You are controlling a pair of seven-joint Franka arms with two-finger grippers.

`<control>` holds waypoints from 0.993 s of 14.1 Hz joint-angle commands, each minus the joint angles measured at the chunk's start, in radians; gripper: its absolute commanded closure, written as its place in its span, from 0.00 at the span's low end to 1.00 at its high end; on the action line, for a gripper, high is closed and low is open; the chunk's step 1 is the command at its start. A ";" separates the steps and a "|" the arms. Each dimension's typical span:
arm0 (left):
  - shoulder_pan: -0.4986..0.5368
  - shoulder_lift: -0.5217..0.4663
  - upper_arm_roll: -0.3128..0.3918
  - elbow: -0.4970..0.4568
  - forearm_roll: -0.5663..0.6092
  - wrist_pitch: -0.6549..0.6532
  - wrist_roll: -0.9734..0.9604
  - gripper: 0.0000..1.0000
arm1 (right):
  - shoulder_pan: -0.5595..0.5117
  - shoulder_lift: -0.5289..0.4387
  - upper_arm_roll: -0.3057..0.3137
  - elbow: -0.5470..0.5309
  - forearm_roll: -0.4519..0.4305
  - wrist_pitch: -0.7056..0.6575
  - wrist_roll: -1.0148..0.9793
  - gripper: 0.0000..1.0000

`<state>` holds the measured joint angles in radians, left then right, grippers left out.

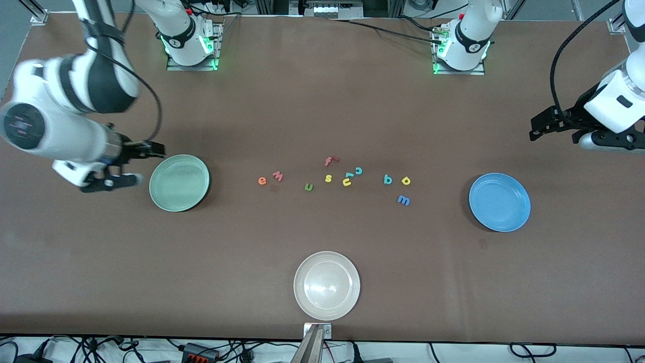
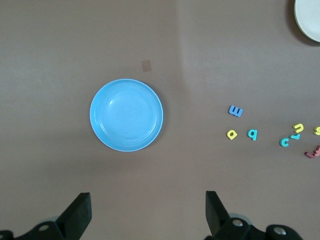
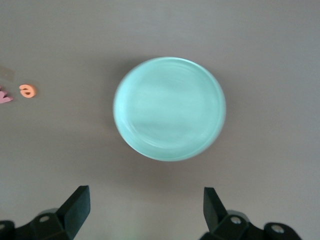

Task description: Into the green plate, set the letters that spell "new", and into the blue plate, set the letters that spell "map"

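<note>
The green plate [image 1: 179, 182] [image 3: 169, 108] and the blue plate [image 1: 500, 202] [image 2: 126, 114] both hold nothing. Between them on the table lie the orange e [image 1: 262, 181] [image 3: 27, 90], pinkish w [image 1: 277, 176], green n [image 1: 309, 187], teal p [image 1: 387, 179] [image 2: 252, 134], yellow a [image 1: 406, 180] [image 2: 231, 134] and blue m [image 1: 403, 200] [image 2: 235, 111]. My right gripper [image 1: 143, 164] [image 3: 146, 205] hangs open over the table beside the green plate. Beside the blue plate, toward the left arm's end, my left gripper [image 1: 533, 128] [image 2: 148, 207] hangs open.
A red f [image 1: 330, 161], yellow s [image 1: 328, 178], yellow u [image 1: 347, 182] and teal c [image 1: 358, 170] lie among the letters at mid-table. A cream-white plate [image 1: 327, 286] sits near the table's front edge.
</note>
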<state>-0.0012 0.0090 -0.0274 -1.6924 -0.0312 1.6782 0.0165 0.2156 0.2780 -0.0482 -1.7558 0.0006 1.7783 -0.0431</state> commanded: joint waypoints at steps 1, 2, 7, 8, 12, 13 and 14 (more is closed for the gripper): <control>-0.029 0.055 -0.002 0.027 0.013 -0.017 0.000 0.00 | 0.071 0.070 -0.007 0.007 0.039 0.061 0.053 0.00; -0.060 0.086 -0.002 0.028 0.014 -0.017 -0.004 0.00 | 0.094 0.098 -0.005 0.007 0.064 0.090 0.072 0.00; -0.172 0.291 0.000 0.105 0.028 -0.003 -0.009 0.00 | 0.267 0.240 -0.007 0.010 0.102 0.272 0.254 0.00; -0.177 0.330 0.000 0.117 0.027 0.011 -0.009 0.00 | 0.292 0.268 -0.009 0.013 0.099 0.303 0.278 0.00; -0.270 0.462 -0.005 0.105 0.025 0.211 0.045 0.00 | 0.312 0.339 -0.007 0.013 0.104 0.411 0.287 0.00; -0.295 0.488 -0.005 0.099 0.027 0.238 0.045 0.00 | 0.324 0.349 -0.007 0.015 0.104 0.420 0.301 0.01; -0.315 0.515 -0.005 0.086 0.028 0.291 0.049 0.00 | 0.333 0.357 -0.007 0.013 0.104 0.429 0.321 0.04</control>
<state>-0.2700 0.4692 -0.0382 -1.6234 -0.0276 1.9167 0.0429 0.5266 0.6232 -0.0489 -1.7530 0.0893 2.1929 0.2422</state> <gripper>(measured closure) 0.000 0.013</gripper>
